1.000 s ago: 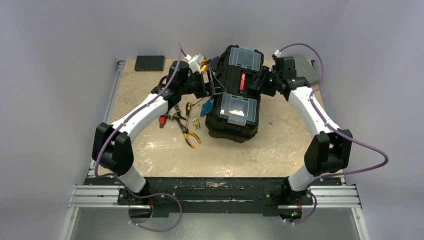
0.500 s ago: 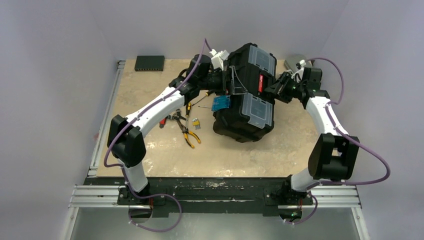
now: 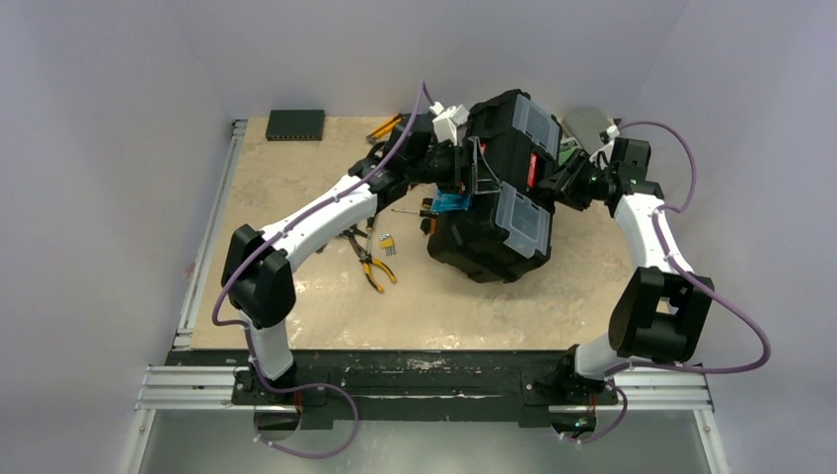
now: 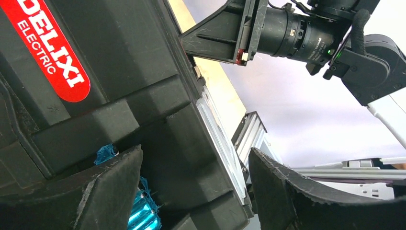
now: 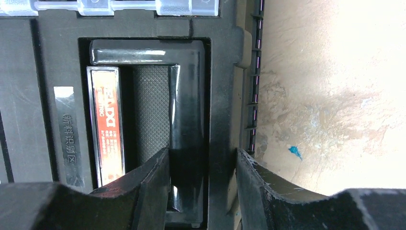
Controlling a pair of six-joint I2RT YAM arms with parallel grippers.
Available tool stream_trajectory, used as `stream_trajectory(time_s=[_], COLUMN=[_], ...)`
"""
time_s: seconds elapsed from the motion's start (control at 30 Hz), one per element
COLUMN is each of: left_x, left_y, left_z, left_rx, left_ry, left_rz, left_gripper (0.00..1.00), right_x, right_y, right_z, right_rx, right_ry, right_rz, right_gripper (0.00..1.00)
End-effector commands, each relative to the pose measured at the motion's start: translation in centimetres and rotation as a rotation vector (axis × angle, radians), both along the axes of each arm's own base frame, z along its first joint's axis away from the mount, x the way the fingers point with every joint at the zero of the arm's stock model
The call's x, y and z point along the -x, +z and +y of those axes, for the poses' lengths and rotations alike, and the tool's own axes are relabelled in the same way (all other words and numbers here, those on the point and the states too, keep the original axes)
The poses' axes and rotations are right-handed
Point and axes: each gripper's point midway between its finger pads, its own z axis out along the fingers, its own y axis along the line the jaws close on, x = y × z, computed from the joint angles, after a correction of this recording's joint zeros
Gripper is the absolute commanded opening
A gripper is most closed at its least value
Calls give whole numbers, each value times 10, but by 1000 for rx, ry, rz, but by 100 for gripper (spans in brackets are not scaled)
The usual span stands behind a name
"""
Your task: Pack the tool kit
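The jaws of the right arm (image 3: 646, 222) are clenched on the large black plastic toolbox (image 3: 474, 247). One finger is sunk in the recess beside the black lid handle (image 5: 186, 120) and the other sits outside the lid's rim. The jaws of the left arm (image 3: 316, 212) are spread wide astride the opposite edge of the lid, by a blue latch (image 4: 143, 211); whether they pinch it I cannot tell.

The toolbox sits between the two arms, tipped up on one long edge. Its lid, with the red label (image 4: 48, 48) and two clear-lidded compartments (image 3: 523, 217), faces up and towards the right arm. Its long axis runs from far to near, the near end angled slightly left.

It stands just right of the middle of the scuffed beige worktop (image 3: 296, 306). Yellow-black pliers (image 3: 373, 269) lie apart on its left. Pale grey walls (image 3: 99, 148) close in the worktop.
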Motion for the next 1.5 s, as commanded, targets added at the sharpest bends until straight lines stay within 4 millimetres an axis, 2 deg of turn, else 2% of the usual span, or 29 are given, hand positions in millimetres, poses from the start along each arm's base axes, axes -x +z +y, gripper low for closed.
stream_trajectory(time_s=[0.0,0.07,0.2,0.3,0.43,0.6,0.77,0.83,0.9,0.97,1.07,1.23,1.37,1.47], left_x=[2,2,9,19,22,17,22,25,29,35,45,57,58,56], left_y=[-33,-32,-45,-56,-35,-8,1,-7,-15,-27,-47,-78,-97,-115], left_z=[23,26,26,39,70,108,134,144,158,172,190,219,238,243], left_rx=[-105,-106,-122,-169,-195,-171,-171,-193,-216,-237,-259,-299,-333,-361], left_ry=[44,49,25,34,100,183,240,271,330,382,439,544,629,668], left_rz=[73,75,125,129,60,-4,-42,-32,-32,-26,-14,-24,-26,16], left_gripper=[79,79,79,79,80,81,81,81,81,81,80,81,81,81], right_x=[6,8,9,9,6,6,15,21,29,37,49,71,88,100], right_y=[45,51,68,77,74,66,73,78,81,80,77,60,36,13], right_z=[13,11,2,-2,-8,-5,-3,0,5,10,20,26,20,12], right_rx=[-10,6,58,81,108,103,112,119,131,145,147,128,127,142], right_ry=[64,63,11,1,-13,21,25,26,29,23,31,1,-63,-127], right_rz=[-107,-118,-140,-143,-125,-112,-138,-158,-178,-193,-203,-220,-216,-191], right_gripper=[0,0,0,0,0,0,1,15,37,46,48,50,51,51])
